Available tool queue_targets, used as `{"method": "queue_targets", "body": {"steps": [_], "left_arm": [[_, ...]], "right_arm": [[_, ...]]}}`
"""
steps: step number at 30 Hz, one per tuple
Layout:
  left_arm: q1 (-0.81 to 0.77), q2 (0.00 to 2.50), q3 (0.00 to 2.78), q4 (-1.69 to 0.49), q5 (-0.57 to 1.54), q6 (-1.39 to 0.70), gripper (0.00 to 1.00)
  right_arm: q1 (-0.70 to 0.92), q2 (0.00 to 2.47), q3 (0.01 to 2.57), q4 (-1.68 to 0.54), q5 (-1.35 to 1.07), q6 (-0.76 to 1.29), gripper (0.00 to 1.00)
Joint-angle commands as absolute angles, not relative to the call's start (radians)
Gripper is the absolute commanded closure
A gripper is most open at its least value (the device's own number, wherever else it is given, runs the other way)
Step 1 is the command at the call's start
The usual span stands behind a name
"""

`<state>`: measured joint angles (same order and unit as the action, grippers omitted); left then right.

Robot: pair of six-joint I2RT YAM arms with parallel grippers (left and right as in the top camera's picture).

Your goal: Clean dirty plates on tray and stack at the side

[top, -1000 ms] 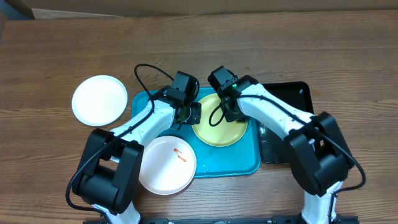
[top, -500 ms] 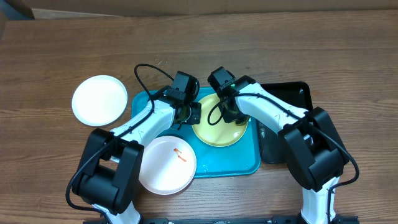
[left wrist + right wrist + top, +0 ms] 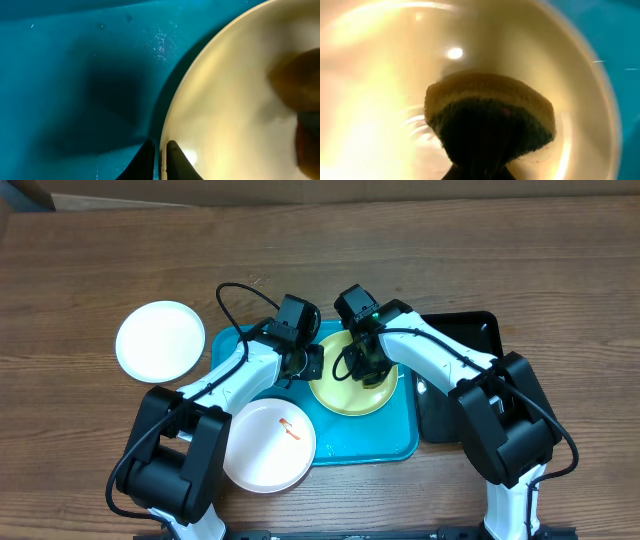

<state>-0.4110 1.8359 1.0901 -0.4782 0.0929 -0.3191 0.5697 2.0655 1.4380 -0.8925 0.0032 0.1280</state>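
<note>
The left claw (image 3: 160,159) is nipped nearly shut on the rim of the pale yellow round plate (image 3: 350,395), one finger inside the edge and one outside it; that pins the plate where it lies, toward the far side of the large turquoise plastic tray (image 3: 385,438). The right claw (image 3: 365,367) is closed on a yellow sponge with a dark green scouring face (image 3: 490,112), pressed down on the plate's middle.

I take this for the scrubbing of the yellow plate. A plain white round plate (image 3: 160,340) sits on the wooden counter (image 3: 500,260) to the left, almost touching the tray; a second white plate with a small orange smear (image 3: 265,450) overhangs the tray's near left corner, not yet wiped by the look of it. A narrow glossy black tray (image 3: 470,330) lies just beside the turquoise one, on the right.

What worries me is that thin pinch; a hard drag of the sponge could pull the rim free, or swing the plate round. The two claws are near each other, so a stroke run too far left might knock them together; too much downward push near the edge could tip the plate.
</note>
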Motion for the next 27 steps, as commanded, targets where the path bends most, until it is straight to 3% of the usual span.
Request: {"method": "queue_targets", "body": {"steps": [1,13,27], "left_arm": [[-0.413,1.844,1.080,-0.477,0.102,-0.322,0.88],[-0.413,1.844,1.080,-0.477,0.102,-0.322,0.87],[-0.413,1.844,1.080,-0.476,0.102,-0.322,0.87]], "right_arm": [[0.568,2.099,1.435,-0.909,-0.163,0.073,0.96],[0.408,2.077,1.671,-1.106,-0.591,-0.057,0.96],[0.114,1.966,1.699,-1.404,-0.323,-0.053,0.96]]}}
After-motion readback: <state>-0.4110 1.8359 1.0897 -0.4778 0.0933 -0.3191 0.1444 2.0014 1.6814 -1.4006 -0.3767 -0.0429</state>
